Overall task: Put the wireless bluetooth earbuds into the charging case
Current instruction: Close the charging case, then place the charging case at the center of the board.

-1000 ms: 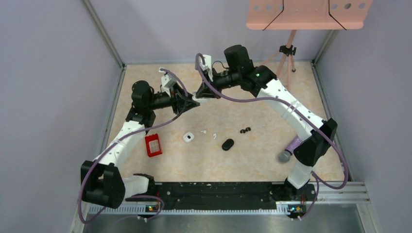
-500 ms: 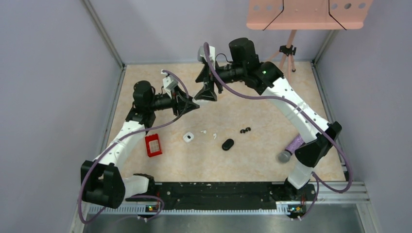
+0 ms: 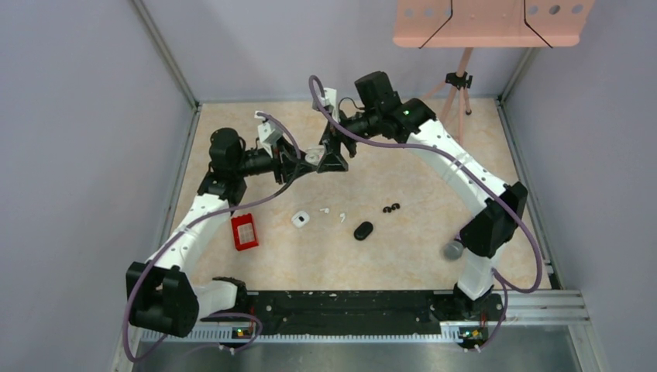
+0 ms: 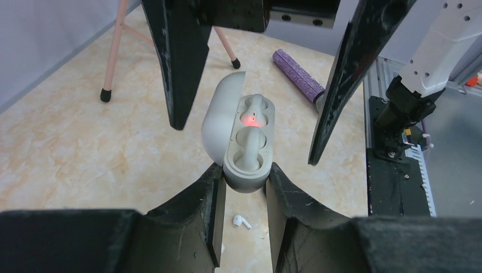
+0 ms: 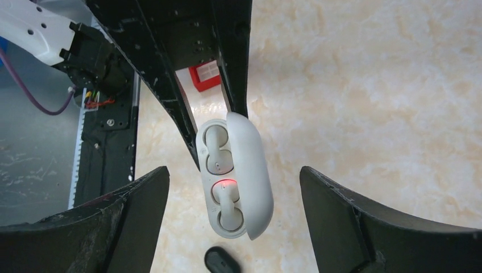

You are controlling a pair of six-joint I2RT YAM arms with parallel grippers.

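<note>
Gripping open charging case [image 4: 245, 149], left claw [image 4: 244, 172]; right claw [image 5: 233, 177] wide, empty

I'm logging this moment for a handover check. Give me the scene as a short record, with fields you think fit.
left pincer: shut on the charging case, held above the table
lid: open
red light: glowing between the two wells
right pincer: open, jaws either side of the held case, not touching it
white earbuds: two, loose on the table
black earbuds: on the table, to the right of the white ones
other cases: red case, small white case, black case
</note>
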